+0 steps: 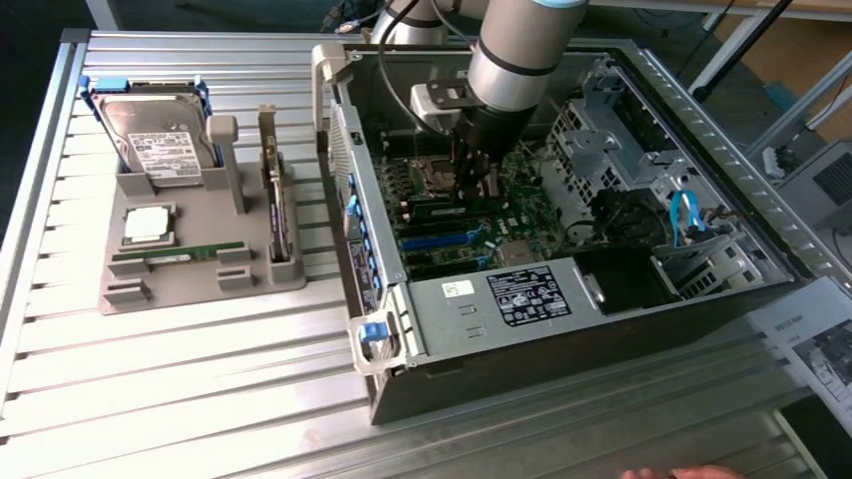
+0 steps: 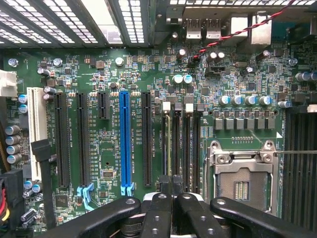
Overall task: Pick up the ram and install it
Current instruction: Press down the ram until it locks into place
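Observation:
A thin green ram [image 1: 433,210] stands edge-up in a memory slot on the motherboard inside the open computer case. In the wrist view the ram [image 2: 169,144] is a pale narrow line in one of the black slots beside the processor socket [image 2: 241,181]. My gripper [image 1: 473,195] reaches down into the case right over this stick. Its black fingers [image 2: 158,208] are shut together, and the gripper [image 2: 173,184] has its tips over the near end of the stick. I cannot tell whether they touch it. Another green ram stick [image 1: 180,254] lies in the grey holder.
The grey holder [image 1: 200,289] at the exterior view's left also carries a hard drive [image 1: 160,140], a silver processor chip [image 1: 147,225] and an upright expansion card [image 1: 277,200]. Case walls [image 1: 349,150] and a drive cage [image 1: 600,140] surround the motherboard [image 2: 109,64]. A hand [image 1: 679,472] shows at the front edge.

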Available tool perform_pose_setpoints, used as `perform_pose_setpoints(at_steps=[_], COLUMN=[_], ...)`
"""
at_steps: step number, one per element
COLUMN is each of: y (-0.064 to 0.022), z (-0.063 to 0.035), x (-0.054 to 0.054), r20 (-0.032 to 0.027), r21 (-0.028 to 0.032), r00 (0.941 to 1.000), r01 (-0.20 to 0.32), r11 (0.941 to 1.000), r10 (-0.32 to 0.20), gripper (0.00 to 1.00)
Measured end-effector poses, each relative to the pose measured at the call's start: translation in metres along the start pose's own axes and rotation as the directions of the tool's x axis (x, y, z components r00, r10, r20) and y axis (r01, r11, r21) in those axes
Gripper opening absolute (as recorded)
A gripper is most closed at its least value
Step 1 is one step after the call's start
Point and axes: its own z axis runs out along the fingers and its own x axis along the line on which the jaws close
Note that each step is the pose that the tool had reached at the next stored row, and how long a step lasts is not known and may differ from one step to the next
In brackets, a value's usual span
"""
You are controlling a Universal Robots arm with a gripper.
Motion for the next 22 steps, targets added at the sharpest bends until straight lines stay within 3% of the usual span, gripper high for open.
perform_pose_setpoints(at_steps=[22], y=[0.0002], z=[0.0016], x=[0.0010], r20=[0.0000], r21=[0.0001], r00=[1.0000], r01=[0.000], r11=[1.0000], r10=[0.000], gripper=[0.10])
